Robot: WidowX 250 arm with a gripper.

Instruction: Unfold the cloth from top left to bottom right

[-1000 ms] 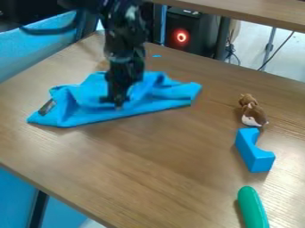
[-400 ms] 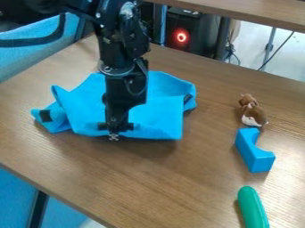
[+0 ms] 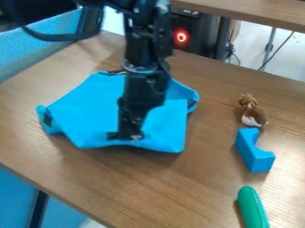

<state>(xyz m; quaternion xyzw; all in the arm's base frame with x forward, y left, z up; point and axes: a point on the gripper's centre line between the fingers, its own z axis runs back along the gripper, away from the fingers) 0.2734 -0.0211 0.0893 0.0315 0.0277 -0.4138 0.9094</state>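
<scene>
The claw [image 3: 129, 135] is at near edge of the cloth [image 3: 89, 111], wide or narrow one cannot tell, and this cloth lies on the table [image 3: 149, 191], L of the block [image 3: 255, 153], prob. mostly unfolded, w/ small folds at far R side and L corner left to open.

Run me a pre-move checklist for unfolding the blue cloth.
1. Hand at the near edge of the cloth: ok
2. Cloth held securely in it: cannot tell
3. Cloth fully spread: not ok, its right side is folded
4. Cloth lying within the edges of the table: ok
5. Brown plush toy, blue block and green object apart from the cloth: ok
</scene>
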